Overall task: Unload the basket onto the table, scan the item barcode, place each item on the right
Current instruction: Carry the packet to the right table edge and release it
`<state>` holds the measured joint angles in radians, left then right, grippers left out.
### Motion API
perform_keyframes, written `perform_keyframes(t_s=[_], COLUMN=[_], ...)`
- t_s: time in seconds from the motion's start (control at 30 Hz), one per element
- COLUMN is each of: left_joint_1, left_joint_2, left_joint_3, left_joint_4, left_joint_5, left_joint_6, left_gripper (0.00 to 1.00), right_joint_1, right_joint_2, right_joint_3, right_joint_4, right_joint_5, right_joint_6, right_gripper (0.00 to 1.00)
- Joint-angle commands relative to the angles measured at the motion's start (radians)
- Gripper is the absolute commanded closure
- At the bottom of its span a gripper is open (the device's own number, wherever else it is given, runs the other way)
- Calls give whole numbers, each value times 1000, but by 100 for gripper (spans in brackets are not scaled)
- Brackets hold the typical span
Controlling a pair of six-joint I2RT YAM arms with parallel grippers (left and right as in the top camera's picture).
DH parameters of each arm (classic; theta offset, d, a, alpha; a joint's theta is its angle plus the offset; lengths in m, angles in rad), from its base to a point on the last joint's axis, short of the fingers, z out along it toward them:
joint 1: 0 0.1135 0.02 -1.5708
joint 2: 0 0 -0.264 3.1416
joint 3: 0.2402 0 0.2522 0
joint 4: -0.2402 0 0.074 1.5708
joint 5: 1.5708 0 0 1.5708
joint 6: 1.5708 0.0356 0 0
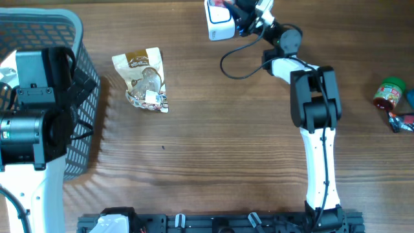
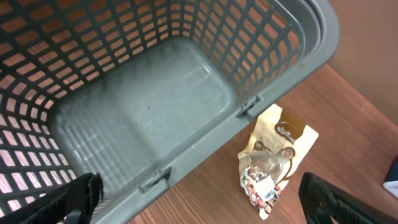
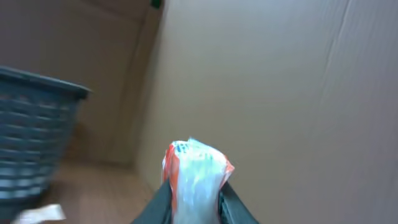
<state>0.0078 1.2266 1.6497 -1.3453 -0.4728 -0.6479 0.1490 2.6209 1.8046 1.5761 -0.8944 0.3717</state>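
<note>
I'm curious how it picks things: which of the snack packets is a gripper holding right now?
The red-and-white packet, pinched in the right gripper. The brown-and-gold pouch lies loose on the table beside the basket.

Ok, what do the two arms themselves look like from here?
Both have white links and blocky black joint housings. The right arm carries a looping black cable; the left arm has a small green marking. The left fingers are black.

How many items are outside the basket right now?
4. A brown pouch on the table beside the basket; a red-white packet in the right pincer; a green-and-red jar and a small dark wrapper at the right edge. More may lie off-frame.
</note>
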Motion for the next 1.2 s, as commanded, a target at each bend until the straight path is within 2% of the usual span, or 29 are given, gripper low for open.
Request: perform_keyframes(t_s=[0.0,0.03,0.07,0.1,0.17,0.23,0.3,0.4,0.53,0.57,0.63,0.8,0.97,1.0,1.03,1.07,1.17], left_joint_1=[5,5,5,5,5,5,5,5,5,5,5,5,5,5,5,5,5], left_joint_2=[0,0,0,0,0,0,0,0,0,0,0,0,0,0,0,0,0], left_joint_3=[5,5,5,5,5,5,5,5,5,5,5,5,5,5,5,5,5], left_joint_4=[2,2,2,2,2,2,2,2,2,2,2,1,2,2,2,2,2], left_joint_5=[2,2,2,2,2,2,2,2,2,2,2,2,2,2,2,2,2], left_joint_6=[13,13,13,13,13,13,13,13,13,13,13,13,13,13,13,13,13], left_gripper=[0,0,0,0,0,0,0,0,0,0,0,0,0,0,0,0,0], right_joint_1=[-27,-24,-20,-10,5,17,24,7,-69,-118,-194,-461,-661,-699,-719,-719,-647], right_joint_2=[-105,-129,-156,-200,-273,-396,-533,-723,-818,-824,-820,-818,-814,-813,-813,-820,-892], right_joint_3=[14,14,14,14,14,14,14,14,14,14,-13,-175,-404,-445,-450,-438,-351], right_joint_4=[79,41,-66,-282,-579,-1069,-1462,-1922,-2233,-2329,-2401,-2438,-2325,-2282,-2260,-2268,-2319], right_joint_5=[-140,-136,-137,-136,-87,123,380,860,1297,1312,1312,1312,1315,1295,1243,1210,1126], right_joint_6=[258,267,266,237,128,-74,-306,-345,-345,-344,-334,-214,-204,-171,-170,-170,-170], right_gripper=[95,95,96,95,95,95,95,95,96,95,95,95,95,75,30,0,0])
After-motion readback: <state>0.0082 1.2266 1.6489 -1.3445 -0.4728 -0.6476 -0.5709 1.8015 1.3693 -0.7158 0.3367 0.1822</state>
